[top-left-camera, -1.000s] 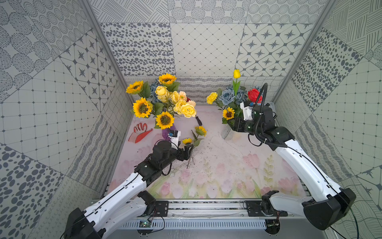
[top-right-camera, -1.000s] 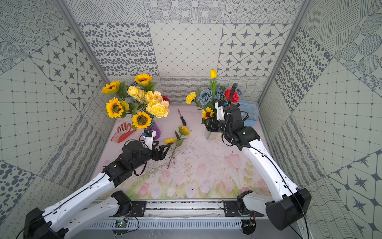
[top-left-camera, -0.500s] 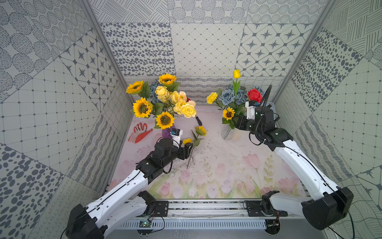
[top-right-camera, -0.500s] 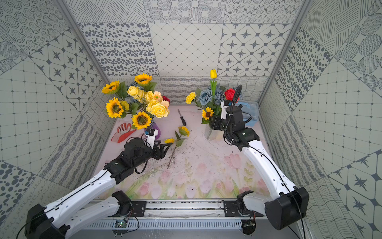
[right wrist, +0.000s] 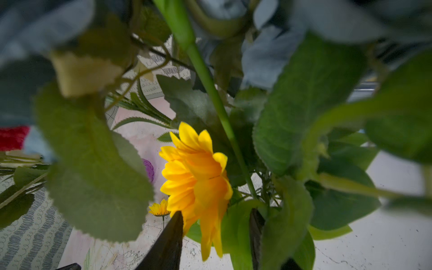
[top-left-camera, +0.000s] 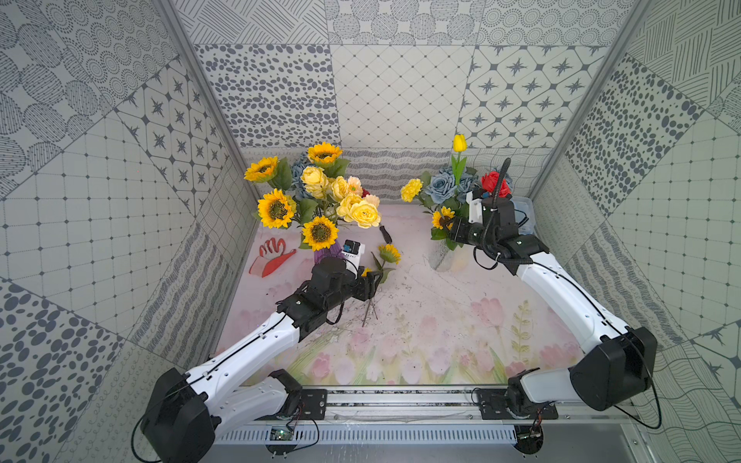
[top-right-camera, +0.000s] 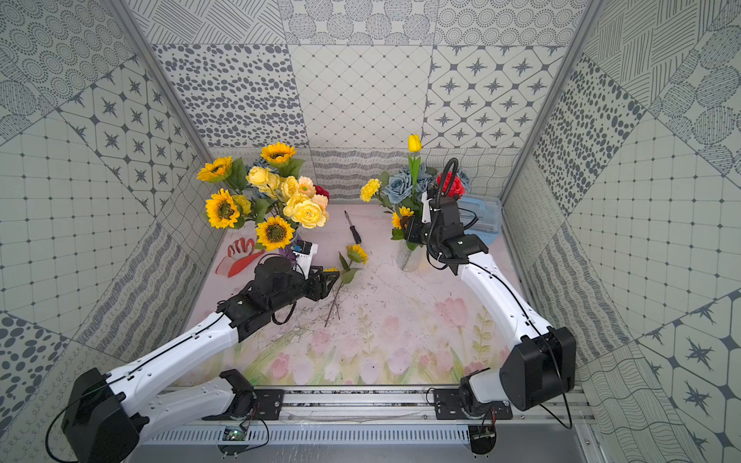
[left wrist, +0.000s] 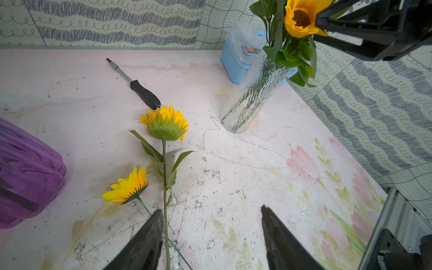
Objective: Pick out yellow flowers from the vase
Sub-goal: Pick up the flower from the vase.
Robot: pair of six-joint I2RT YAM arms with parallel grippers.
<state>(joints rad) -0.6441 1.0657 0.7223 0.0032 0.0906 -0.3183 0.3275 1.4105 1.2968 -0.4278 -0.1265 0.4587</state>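
Note:
The clear glass vase (top-left-camera: 441, 256) holds a yellow tulip (top-left-camera: 459, 142), a yellow carnation (top-left-camera: 412, 189), grey-blue roses and a small sunflower (top-left-camera: 441, 218). My right gripper (right wrist: 216, 211) is open beside that sunflower (right wrist: 196, 182), whose petals and a leaf hang between the fingers. A purple vase (top-left-camera: 328, 254) at the left carries several sunflowers and pale yellow roses (top-left-camera: 359, 210). Two picked sunflowers (left wrist: 167, 122) (left wrist: 127, 187) lie on the table. My left gripper (left wrist: 210, 209) hovers open well above their stems.
A black-handled screwdriver (top-left-camera: 385, 234) lies between the vases. A red and white glove (top-left-camera: 272, 256) sits by the left wall. A blue plastic box (top-left-camera: 525, 212) stands in the back right corner behind the right arm. Patterned walls close in three sides.
The left jaws have narrowed somewhat above the lying stems. The right wrist has shifted a little in among the glass vase's flowers.

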